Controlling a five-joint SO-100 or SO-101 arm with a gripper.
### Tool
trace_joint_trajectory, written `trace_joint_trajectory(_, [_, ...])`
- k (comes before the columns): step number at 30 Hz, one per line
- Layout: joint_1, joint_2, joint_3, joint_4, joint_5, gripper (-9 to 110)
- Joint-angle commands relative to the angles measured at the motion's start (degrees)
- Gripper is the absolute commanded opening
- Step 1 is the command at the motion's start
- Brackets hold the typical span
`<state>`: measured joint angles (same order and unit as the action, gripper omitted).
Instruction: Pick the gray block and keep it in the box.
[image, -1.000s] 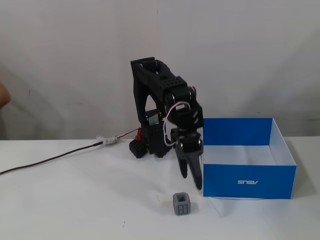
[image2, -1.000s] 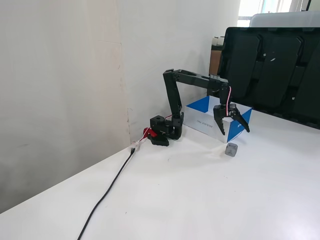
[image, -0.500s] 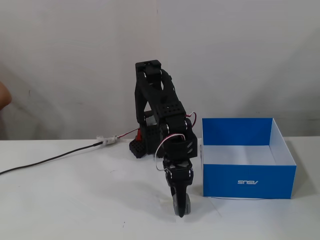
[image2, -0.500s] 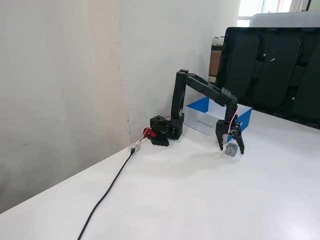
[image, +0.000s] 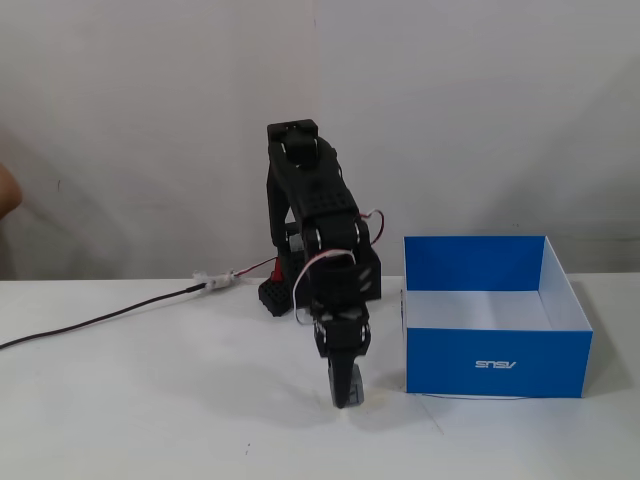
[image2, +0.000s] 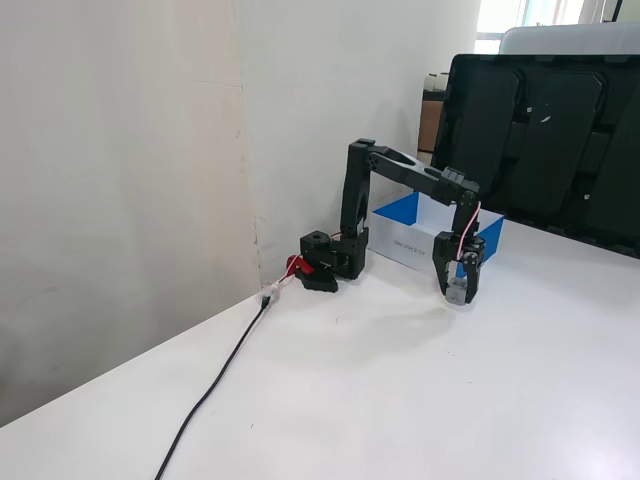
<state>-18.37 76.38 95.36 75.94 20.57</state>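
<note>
Fixed views: small gray block (image2: 456, 291) between fingers of gripper (image: 346, 393).

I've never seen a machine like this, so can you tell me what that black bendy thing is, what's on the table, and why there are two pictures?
The black thing is a small robot arm with joints like an elbow. At its end is a gripper, reaching down to the white table.

Two cameras took the pictures at the same moment. One fixed view faces the arm from the front; the other looks from the side, along the table.

Beside the arm sits a blue box, open on top and white inside. A black cable runs across the table to the arm's base.

In the side picture, the jaws are closed around a small gray block, low down at the table.
</note>
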Motion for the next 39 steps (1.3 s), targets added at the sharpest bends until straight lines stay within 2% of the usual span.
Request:
trace_joint_trajectory(1, [0.6, 10.9, -5.5, 2.1, -0.7, 0])
trace_joint_trajectory(9, [-4.6, 29.4, -7.9, 10.6, -0.8, 0])
trace_joint_trajectory(14, [-12.7, 38.1, -10.2, 15.3, 0.0, 0])
trace_joint_trajectory(23, [-30.6, 44.8, -9.9, 13.6, 0.2, 0])
trace_joint_trajectory(28, [-41.7, 42.6, -10.8, 7.6, 0.2, 0])
trace_joint_trajectory(32, [-51.4, 34.1, -12.3, 2.1, 0.2, 0])
trace_joint_trajectory(39, [-54.9, 24.1, -13.0, -0.6, 0.2, 2])
